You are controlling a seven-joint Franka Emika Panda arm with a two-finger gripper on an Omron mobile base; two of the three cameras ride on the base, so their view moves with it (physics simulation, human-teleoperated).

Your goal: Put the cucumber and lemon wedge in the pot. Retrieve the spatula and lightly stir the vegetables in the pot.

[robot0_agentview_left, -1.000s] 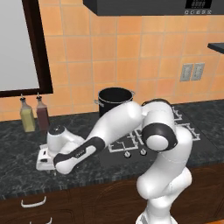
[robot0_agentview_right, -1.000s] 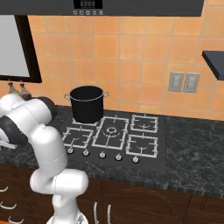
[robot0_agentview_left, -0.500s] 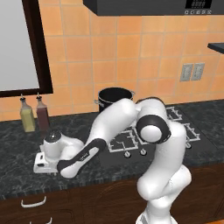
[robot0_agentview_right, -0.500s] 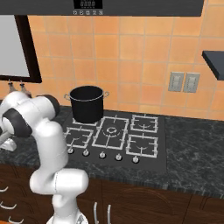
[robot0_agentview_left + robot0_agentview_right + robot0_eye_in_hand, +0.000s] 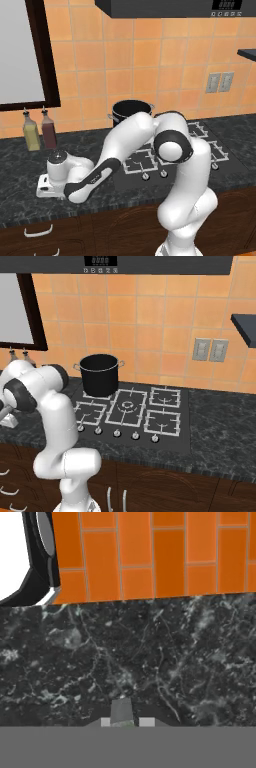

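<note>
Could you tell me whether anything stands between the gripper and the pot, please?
Nothing visible does. The gripper's fingers are apart, low over the dark counter, left of the stove; the pot sits on the back-left burner. The two bottles stand by the wall, off to the side of that path.

Bright even rendered light, soft faint shadows, sharp focus, no glare, no edge distortion

- One pot (image 5: pixel 131 113) was counted.
- Two bottles (image 5: pixel 31 132) were seen.
- Five burner grates (image 5: pixel 163 396) were counted.
- Five stove knobs (image 5: pixel 116 433) were counted.
- Two wall outlets (image 5: pixel 210 349) were seen.
</note>
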